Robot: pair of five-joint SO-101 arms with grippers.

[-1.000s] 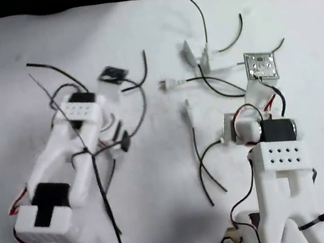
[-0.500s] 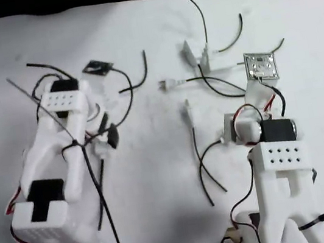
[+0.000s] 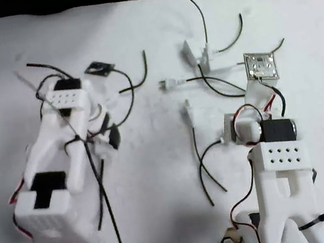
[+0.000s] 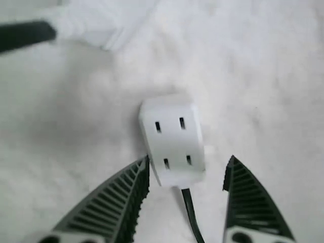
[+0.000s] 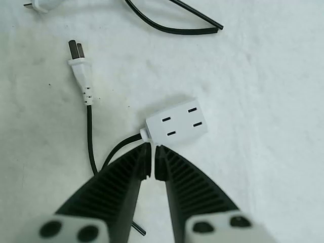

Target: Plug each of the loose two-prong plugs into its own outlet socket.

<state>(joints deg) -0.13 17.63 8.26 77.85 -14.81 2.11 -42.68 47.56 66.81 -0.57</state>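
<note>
1. The left gripper (image 4: 188,162) is spread wide and holds nothing. The cord end of the left outlet block (image 4: 172,139) sits between its jaws, with one jaw just beside the block's edge. Closing this low may catch mostly the black cord (image 4: 188,212) (a poor handle), and the block could twist or squirt forward on the white table (image 4: 263,61).
2. The right gripper (image 5: 152,152) is clamped together on nothing, just short of the right outlet block (image 5: 177,125) where its cord leaves. Advancing like this would likely shove the block rather than take it.
3. The nearest two-prong plug (image 5: 81,76) lies loose beside that block, its prongs not lined up with any slots. A second plug (image 5: 38,5) lies farther off. A skewed grip on either would probably jam the prongs against the socket face.
4. Neither block looks anchored, so a one-armed push may simply slide it away.
</note>
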